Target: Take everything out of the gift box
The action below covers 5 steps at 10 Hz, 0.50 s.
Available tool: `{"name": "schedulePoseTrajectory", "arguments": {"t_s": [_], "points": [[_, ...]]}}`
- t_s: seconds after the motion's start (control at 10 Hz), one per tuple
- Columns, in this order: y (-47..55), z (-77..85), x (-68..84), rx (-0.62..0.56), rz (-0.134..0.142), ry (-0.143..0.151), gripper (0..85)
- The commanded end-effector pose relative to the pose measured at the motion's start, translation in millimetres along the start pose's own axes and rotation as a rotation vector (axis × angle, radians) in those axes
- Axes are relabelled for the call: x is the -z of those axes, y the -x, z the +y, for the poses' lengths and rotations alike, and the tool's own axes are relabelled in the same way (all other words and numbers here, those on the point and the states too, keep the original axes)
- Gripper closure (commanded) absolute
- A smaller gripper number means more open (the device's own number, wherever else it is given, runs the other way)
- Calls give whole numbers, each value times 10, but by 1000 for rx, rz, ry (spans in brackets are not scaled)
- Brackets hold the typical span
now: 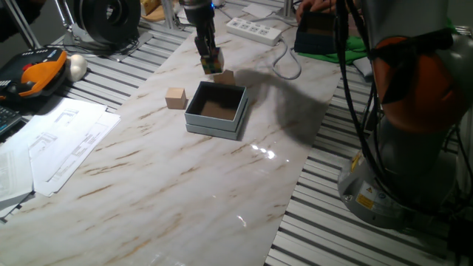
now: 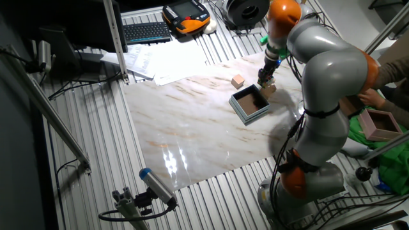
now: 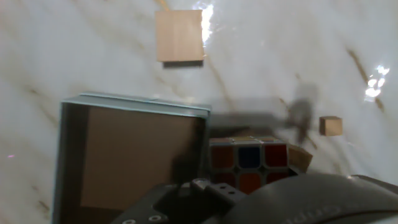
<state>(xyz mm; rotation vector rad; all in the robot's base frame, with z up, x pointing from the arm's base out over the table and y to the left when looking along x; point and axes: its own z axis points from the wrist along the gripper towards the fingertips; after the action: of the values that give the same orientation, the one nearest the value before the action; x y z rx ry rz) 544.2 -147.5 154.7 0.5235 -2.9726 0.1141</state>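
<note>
The gift box (image 1: 214, 127) has grey-blue sides and a dark brown inside that shows nothing in it; it also shows in the other fixed view (image 2: 242, 111) and the hand view (image 3: 137, 103). My gripper (image 1: 209, 58) is shut on the multicoloured puzzle cube (image 1: 212, 62) (image 3: 249, 163), just outside the box's far side and well above the table. One tan wooden block (image 1: 225, 76) (image 3: 302, 158) lies beside the cube. Another tan block (image 1: 176, 97) (image 3: 180, 35) lies on the marble to the left of the box.
A tiny brown wooden bit (image 3: 331, 126) lies on the marble past the cube. Papers (image 1: 59, 144) lie at the left, a power strip (image 1: 255, 29) and cable at the back, and a dark box on green cloth (image 1: 318, 33) at the back right. The arm's base (image 1: 414, 148) stands at the right.
</note>
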Motion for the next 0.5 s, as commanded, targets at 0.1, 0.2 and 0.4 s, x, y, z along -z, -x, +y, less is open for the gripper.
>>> {"name": "schedulePoseTrajectory", "arguments": {"t_s": [0.1, 0.2, 0.4], "points": [[-82, -19, -142, -1, -9, -27, 510], [-131, -35, -205, -4, -12, -28, 510], [-123, 6, -205, -42, -12, -33, 170]]}}
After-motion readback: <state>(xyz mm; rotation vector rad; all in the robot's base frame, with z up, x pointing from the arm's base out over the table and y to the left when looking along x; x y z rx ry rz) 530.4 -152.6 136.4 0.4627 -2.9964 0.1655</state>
